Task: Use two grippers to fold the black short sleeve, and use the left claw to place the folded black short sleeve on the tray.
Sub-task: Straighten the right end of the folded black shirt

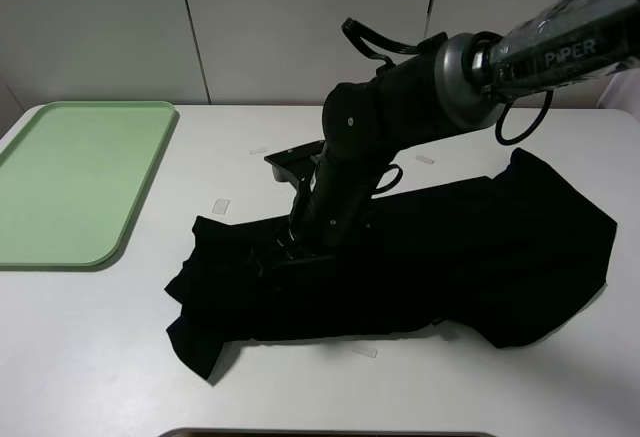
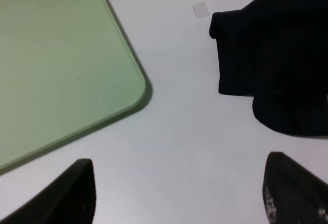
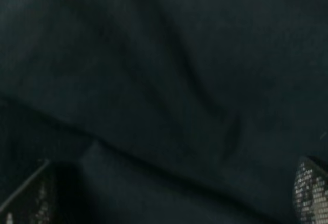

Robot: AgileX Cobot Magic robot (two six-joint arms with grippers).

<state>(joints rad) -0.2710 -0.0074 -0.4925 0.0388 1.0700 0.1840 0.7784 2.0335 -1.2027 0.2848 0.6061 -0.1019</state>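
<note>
Lying bunched and creased: black short sleeve (image 1: pixel 500 247)

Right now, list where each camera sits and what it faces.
Exterior high: mounted high, looking down on white table, green tray and black short sleeve; the right arm shows.
Left wrist: over the table, facing the tray's corner and the garment's edge; the open left pincer shows.
Right wrist: close to the garment, which fills it; open right pincer tips show.
Shared by all: the garment.

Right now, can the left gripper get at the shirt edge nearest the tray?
Probably yes. The left gripper is open over bare table, and nothing lies between it and the near edge of the black short sleeve; the right arm is farther in.
</note>
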